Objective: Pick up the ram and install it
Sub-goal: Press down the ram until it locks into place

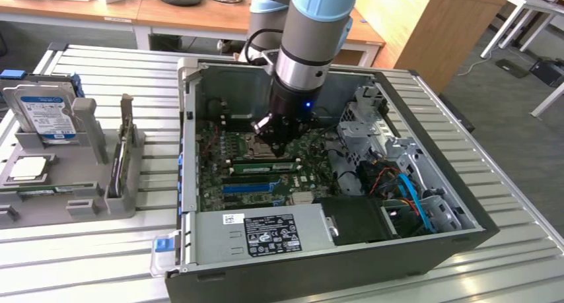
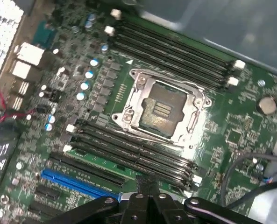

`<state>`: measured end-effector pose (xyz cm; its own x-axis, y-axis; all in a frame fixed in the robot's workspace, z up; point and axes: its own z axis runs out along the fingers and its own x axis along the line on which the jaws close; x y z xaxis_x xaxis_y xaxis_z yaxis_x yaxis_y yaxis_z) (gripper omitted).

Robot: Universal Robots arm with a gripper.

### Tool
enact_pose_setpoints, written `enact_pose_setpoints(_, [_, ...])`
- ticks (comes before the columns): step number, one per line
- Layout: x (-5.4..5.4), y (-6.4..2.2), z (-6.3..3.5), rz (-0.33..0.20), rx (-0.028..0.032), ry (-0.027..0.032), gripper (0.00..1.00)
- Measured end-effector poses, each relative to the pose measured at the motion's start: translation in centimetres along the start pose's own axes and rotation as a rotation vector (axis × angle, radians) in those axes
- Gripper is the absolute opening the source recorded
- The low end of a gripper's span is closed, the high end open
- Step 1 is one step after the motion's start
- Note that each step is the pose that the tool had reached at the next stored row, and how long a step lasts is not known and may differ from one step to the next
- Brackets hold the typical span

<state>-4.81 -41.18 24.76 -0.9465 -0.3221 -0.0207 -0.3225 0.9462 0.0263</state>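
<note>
A pale, ribbed metal table [image 1: 520,204] filled most of the exterior view, its slats running from the left edge to the right. An open black computer case [image 1: 326,276] lay on it at the centre and lower right of the frame, its open side up, with a white barcode label at its lower left corner. At the left edge a grey plastic holder [image 1: 84,201] stood directly on the slats, well apart from the case, carrying a hard drive [image 1: 49,115] upright in a slot at upper left.
</note>
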Motion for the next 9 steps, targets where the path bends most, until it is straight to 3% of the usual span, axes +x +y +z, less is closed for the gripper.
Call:
enact_pose_setpoints(2, [0.00, 0.00, 0.03, 0.132, 0.0030, -0.0035, 0.11])
enact_pose_setpoints(3, [0.00, 0.00, 0.05, 0.169, 0.0040, -0.0043, 0.11])
enact_pose_setpoints(9, [0.00, 0.00, 0.07, 0.245, 0.0083, -0.0056, 0.11])
